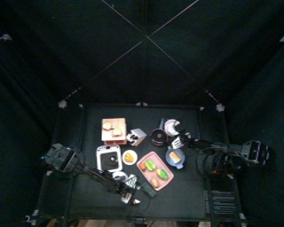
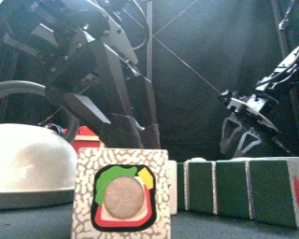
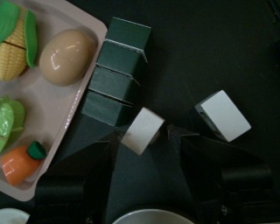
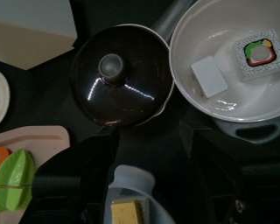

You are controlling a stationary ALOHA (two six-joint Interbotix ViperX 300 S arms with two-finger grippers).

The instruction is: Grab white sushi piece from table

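Although the left gripper [image 3: 145, 150] hangs with its jaws spread just above a white sushi piece [image 3: 143, 130], nothing is pinched yet, so the grab itself remains to be done. That small matte block with pale sides lies on the black table [image 3: 201, 52], beside the row of dark green sushi [image 3: 116, 74] edging the pink tray [image 3: 84, 87]. Beside the glossy black lid [image 4: 119, 77], the right gripper [image 4: 166, 149] also looks spread and empty.

both arms [image 2: 96, 70] are black, built of angular links and boxy joints, with glossy highlights on their edges. thin dark cables run along the right arm [image 2: 279, 79]. each gripper ends in two flat black jaws.
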